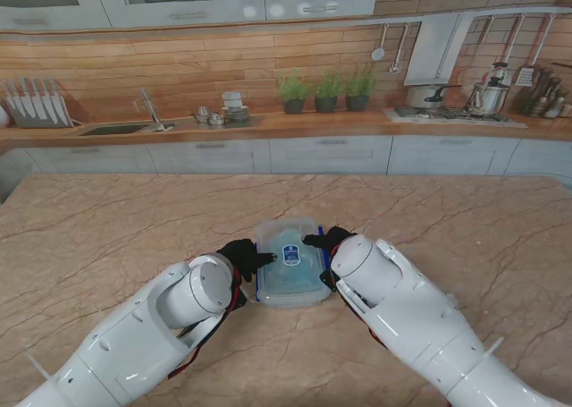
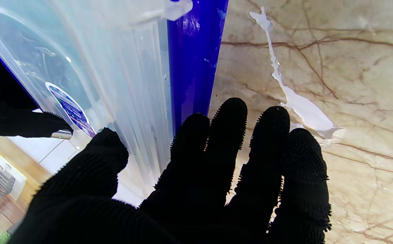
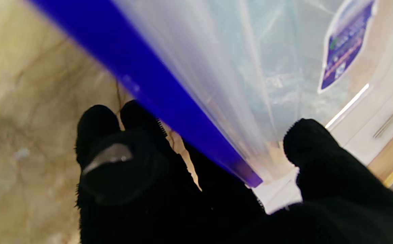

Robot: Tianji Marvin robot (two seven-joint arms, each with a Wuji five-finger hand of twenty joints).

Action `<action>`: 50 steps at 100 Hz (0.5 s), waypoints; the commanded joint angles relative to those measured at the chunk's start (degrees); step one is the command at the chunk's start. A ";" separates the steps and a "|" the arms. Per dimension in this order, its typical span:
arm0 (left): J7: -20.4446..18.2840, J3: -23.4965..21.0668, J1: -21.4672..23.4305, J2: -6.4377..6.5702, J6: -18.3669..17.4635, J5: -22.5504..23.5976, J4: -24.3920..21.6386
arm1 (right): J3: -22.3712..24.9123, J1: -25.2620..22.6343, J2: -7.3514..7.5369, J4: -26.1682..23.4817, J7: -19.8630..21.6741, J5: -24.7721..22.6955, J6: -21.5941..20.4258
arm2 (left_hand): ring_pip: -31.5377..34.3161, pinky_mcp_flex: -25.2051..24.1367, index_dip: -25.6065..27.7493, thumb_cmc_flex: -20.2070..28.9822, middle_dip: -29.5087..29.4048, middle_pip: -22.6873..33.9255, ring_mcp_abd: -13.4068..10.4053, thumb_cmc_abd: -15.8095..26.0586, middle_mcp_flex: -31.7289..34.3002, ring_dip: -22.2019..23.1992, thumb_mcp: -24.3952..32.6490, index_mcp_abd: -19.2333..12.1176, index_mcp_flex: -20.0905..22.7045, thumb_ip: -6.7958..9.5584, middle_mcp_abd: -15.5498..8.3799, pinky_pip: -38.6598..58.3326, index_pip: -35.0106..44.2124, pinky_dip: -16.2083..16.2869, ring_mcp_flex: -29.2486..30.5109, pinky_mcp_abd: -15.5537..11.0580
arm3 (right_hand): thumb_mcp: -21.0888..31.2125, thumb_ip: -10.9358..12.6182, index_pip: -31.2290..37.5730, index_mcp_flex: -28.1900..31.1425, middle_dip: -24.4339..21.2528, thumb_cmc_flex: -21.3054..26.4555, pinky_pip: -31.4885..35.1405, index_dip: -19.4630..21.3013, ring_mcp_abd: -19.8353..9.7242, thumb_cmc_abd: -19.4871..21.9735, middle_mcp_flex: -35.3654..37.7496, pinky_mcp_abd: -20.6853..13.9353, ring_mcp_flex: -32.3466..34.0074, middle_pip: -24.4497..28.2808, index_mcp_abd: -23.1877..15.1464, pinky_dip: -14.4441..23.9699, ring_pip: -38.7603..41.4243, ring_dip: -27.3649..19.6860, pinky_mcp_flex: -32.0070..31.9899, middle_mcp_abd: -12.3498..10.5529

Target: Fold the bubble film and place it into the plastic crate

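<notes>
1. On marble table (image 1: 107, 219), near me at centre: clear plastic crate (image 1: 290, 262) with blue rim and blue label (image 1: 291, 254), lid on.
2. Left hand (image 1: 243, 258), black glove, pressed to crate's left side; thumb on top by label, four fingers (image 2: 226, 135) down along blue side strip (image 2: 193, 61), close together. Gripping crate side.
3. Right hand (image 1: 327, 244), black glove, pressed to crate's right side; thumb (image 3: 314, 149) over clear top, other fingers under blue edge (image 3: 169, 101). Gripping crate too.
4. Bubble film (image 1: 288, 277): pale bluish mass seen through clear crate walls, inside crate; fold state impossible to tell.
5. White streak (image 2: 284, 88) on marble just beside crate's left side, near left fingertips.
6. Far side: kitchen counter with sink (image 1: 114, 130), three potted herbs (image 1: 326, 92), stove with pots (image 1: 456, 103).
</notes>
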 commanded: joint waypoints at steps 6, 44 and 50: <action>-2.17 2.09 1.51 -0.30 -0.53 -0.03 0.24 | -2.62 1.02 0.66 -1.31 2.57 -0.61 -1.50 | 0.68 0.56 0.16 6.19 -0.14 1.04 0.84 -3.06 1.95 0.27 4.70 -8.39 1.71 2.76 -0.02 2.30 0.48 0.43 1.16 0.05 | 4.98 1.13 6.43 8.61 0.75 7.03 3.77 2.27 -1.50 -1.33 5.85 1.56 3.74 3.06 -6.34 0.44 4.90 1.60 2.60 0.30; -0.34 4.22 0.27 -1.77 -1.78 -2.21 0.88 | -6.35 4.38 -0.76 0.83 2.69 1.45 -3.33 | 0.53 1.56 -0.36 6.66 -0.96 0.29 1.08 -1.96 3.03 -0.06 3.96 -7.96 2.78 2.76 0.38 2.74 -0.56 0.66 1.99 0.36 | 9.99 1.85 7.33 9.77 -0.60 8.27 4.40 2.12 -2.10 -3.61 9.28 1.88 3.77 2.16 -5.57 -0.87 4.37 3.37 4.76 -0.44; 0.40 4.06 0.23 -2.08 -1.98 -2.45 1.16 | -6.01 4.20 -1.20 1.21 1.34 1.42 -3.69 | 0.15 1.04 -0.78 6.18 -1.18 -0.19 1.04 -1.15 2.14 -0.16 3.27 -8.12 2.26 2.60 0.39 2.23 -1.65 0.48 1.10 0.31 | 10.22 1.52 6.55 8.65 -0.70 8.21 4.29 1.44 -2.36 -3.72 8.01 1.67 3.82 1.76 -5.89 -1.09 3.17 3.08 4.26 -0.66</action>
